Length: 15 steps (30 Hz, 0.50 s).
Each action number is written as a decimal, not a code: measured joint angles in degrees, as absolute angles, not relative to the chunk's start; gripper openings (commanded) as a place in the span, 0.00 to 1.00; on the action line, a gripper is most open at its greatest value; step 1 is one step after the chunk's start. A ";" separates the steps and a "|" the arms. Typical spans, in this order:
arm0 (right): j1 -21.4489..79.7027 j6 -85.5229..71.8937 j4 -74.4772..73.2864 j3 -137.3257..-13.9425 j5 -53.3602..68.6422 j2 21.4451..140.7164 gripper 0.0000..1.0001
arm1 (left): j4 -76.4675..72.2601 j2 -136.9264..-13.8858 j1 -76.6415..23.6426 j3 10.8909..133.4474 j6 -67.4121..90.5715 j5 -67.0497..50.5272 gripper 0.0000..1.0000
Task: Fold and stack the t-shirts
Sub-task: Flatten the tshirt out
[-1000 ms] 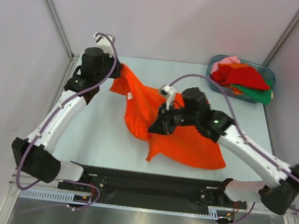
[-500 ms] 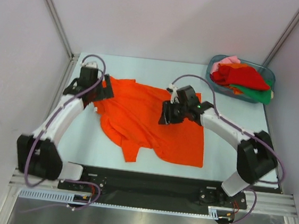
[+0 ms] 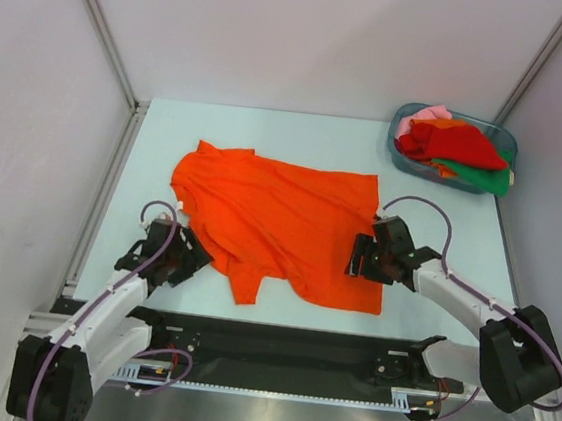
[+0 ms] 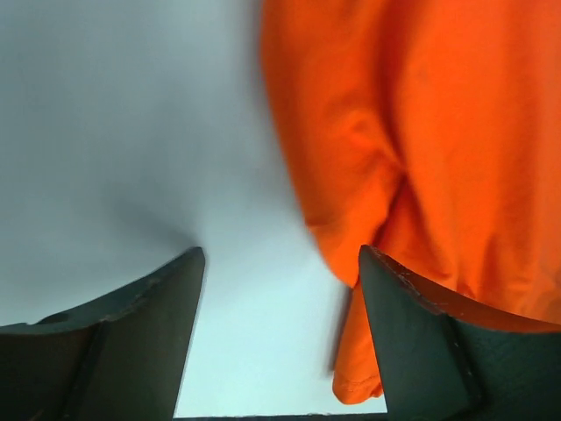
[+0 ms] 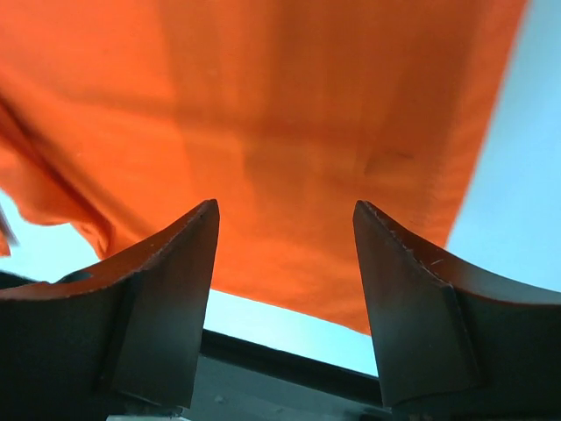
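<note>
Orange t-shirt (image 3: 280, 216) lies spread mid-frame, lower hem probably bunched. Left gripper (image 3: 192, 257) and right gripper (image 3: 355, 260) both apart, empty. Flatten hem before folding.

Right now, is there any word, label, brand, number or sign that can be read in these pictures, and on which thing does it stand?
No text can be read in any view.
The orange t-shirt is plain cloth, no print or label showing.
The shirts piled in the blue tub look plain too.
The black base plate shows no marking large enough to read.
</note>
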State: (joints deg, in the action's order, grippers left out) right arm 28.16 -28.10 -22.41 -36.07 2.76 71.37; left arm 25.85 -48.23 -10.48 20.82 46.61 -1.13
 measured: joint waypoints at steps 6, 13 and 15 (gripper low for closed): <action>26.04 -33.36 -22.57 -30.46 -0.56 65.80 0.65 | 19.90 -53.69 -11.03 19.75 53.25 -1.30 0.66; 23.46 -36.05 -24.80 -27.16 -1.83 59.75 0.63 | 12.71 -61.73 -11.35 21.43 55.22 -2.11 0.28; 23.46 -36.60 -25.26 -27.16 -2.20 59.18 0.63 | 14.63 -60.86 -11.42 21.21 55.27 -1.61 0.00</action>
